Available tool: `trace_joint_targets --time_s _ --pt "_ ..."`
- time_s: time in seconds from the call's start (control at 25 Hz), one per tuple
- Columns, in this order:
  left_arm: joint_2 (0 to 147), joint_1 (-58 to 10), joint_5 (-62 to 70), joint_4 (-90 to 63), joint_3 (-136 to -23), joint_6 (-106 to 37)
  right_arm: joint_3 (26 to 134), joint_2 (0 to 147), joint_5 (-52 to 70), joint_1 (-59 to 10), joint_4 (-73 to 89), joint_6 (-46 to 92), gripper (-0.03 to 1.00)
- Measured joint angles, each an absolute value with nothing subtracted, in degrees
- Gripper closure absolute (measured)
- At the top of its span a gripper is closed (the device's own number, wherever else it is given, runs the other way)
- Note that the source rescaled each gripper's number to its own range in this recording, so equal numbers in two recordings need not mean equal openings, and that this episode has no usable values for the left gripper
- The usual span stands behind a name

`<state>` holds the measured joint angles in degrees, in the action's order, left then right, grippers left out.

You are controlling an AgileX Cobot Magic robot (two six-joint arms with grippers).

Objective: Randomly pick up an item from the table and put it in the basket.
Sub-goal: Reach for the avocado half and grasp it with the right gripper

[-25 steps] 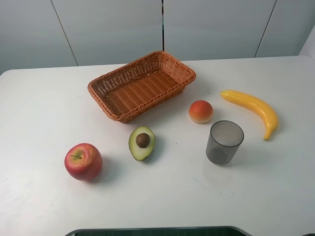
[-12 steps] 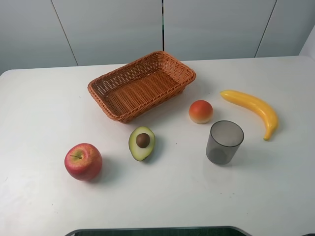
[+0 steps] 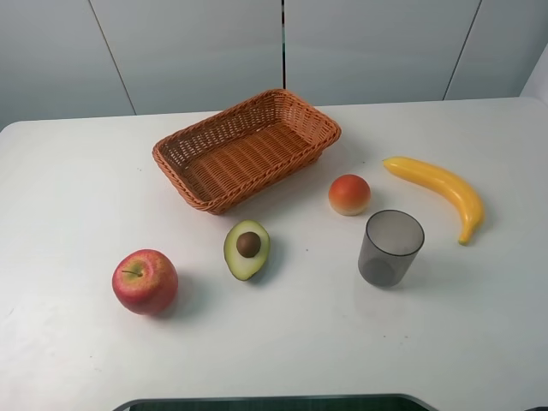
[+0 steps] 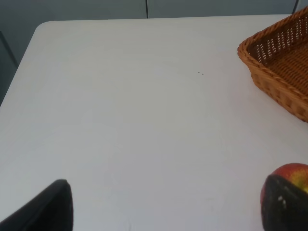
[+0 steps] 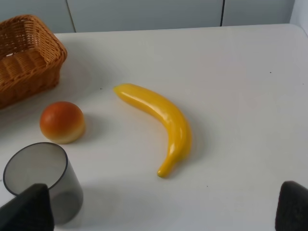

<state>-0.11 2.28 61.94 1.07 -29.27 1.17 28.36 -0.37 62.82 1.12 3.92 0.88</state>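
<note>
Avocado [image 3: 247, 249] lies cut face up on the table [image 3: 77, 171], just in front of the basket [image 3: 248, 154], so the carry looks short. Left gripper [image 4: 163, 207] and right gripper [image 5: 159, 209] both hover spread wide, grasping nothing, apparently ready for a first reach.

On the left end effector [image 4: 166, 209] I see only the two dark fingertips [image 4: 50, 209], jaws spread wide. The right end effector [image 5: 159, 209] reads the same: fingertips [image 5: 26, 209] far apart, jaws wide. Both sets of tips hang in the air, touching nothing. Wrists and arms are out of my sight.
</note>
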Motion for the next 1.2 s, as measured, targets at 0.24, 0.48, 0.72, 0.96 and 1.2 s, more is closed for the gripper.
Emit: trace_joint_targets --time_s 0.24,0.48,0.72,0.96,1.2 --pt "-0.1 2.3 61.9 1.1 -29.3 1.2 28.4 -0.4 62.8 1.1 3.9 0.9 -0.03" --pt "-0.1 2.3 61.9 1.1 -29.3 1.2 28.5 -0.4 63.0 1.1 5.2 0.9 -0.03" --pt "-0.1 2.3 61.9 1.1 -29.3 1.2 30.8 3.9 65.8 1.1 5.2 0.9 -0.03" --pt "-0.1 2.3 61.9 1.1 -29.3 1.2 37.6 16.1 66.9 1.1 5.2 0.9 -0.03" --pt "-0.1 2.3 61.9 1.1 -29.3 1.2 44.5 29.1 66.8 1.1 5.2 0.9 -0.03"
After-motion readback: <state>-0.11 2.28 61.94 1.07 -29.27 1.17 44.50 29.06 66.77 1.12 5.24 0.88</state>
